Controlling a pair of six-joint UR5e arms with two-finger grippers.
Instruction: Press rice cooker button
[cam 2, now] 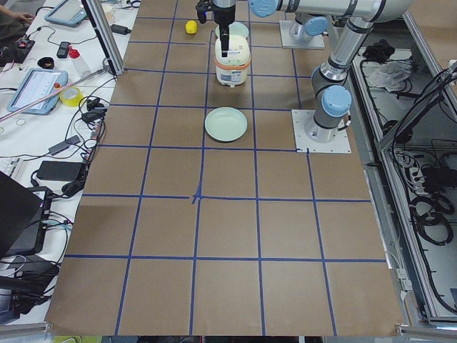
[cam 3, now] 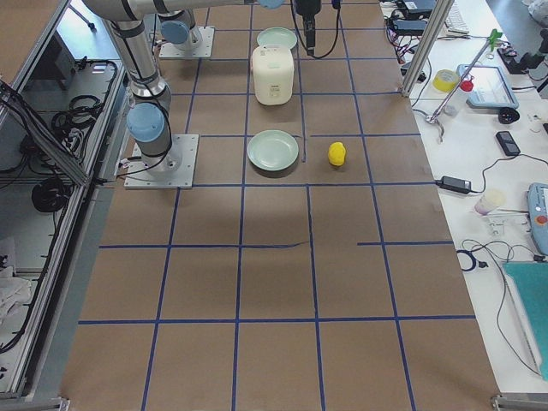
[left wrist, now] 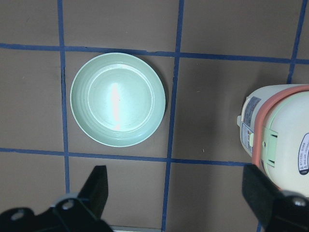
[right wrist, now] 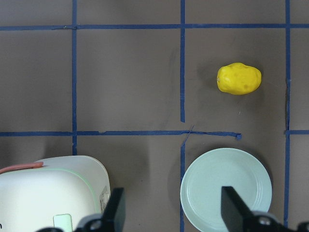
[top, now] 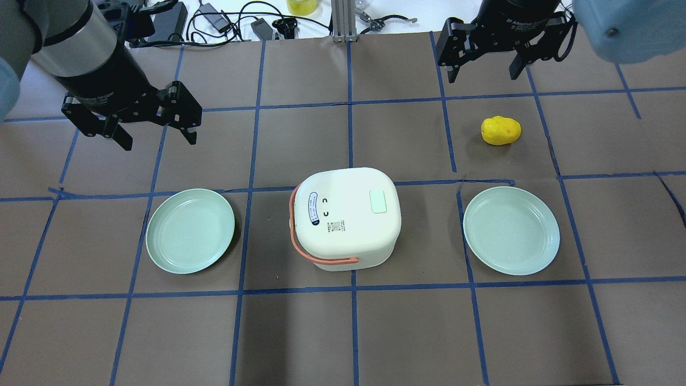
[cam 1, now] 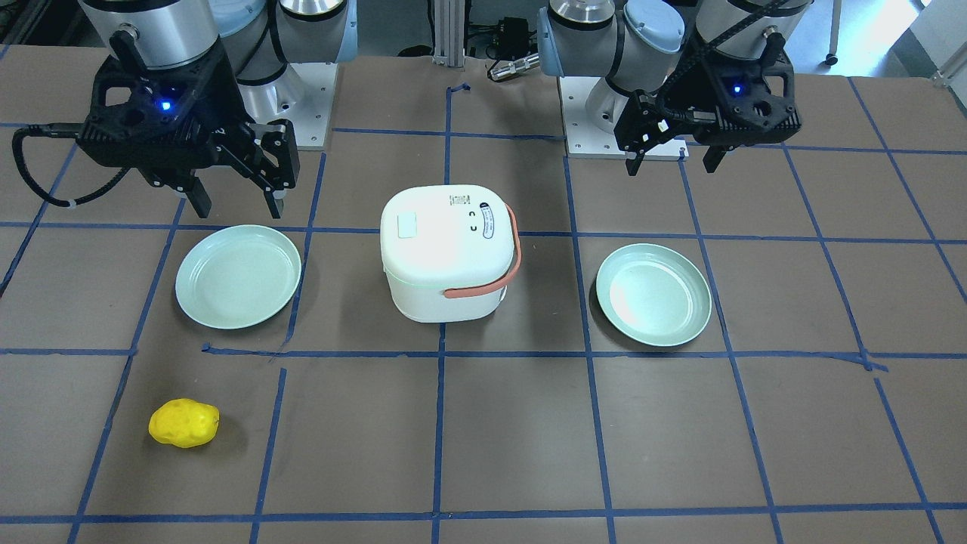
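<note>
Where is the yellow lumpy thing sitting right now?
In the overhead view, the yellow lump lies on the robot's right, just beyond the right-hand plate.

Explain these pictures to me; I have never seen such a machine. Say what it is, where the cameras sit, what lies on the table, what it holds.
It is a robot with two arms at a table, each ending in a two-finger hand. Six cameras show one moment: one above and behind the robot, one facing it, one at each table end, one on each wrist. On it stands a white rice cooker with a pale green button on its lid. Beside it lie an empty left plate and right plate; beyond the right plate lies a yellow lump. The left hand and the right hand hang open, holding nothing.
</note>
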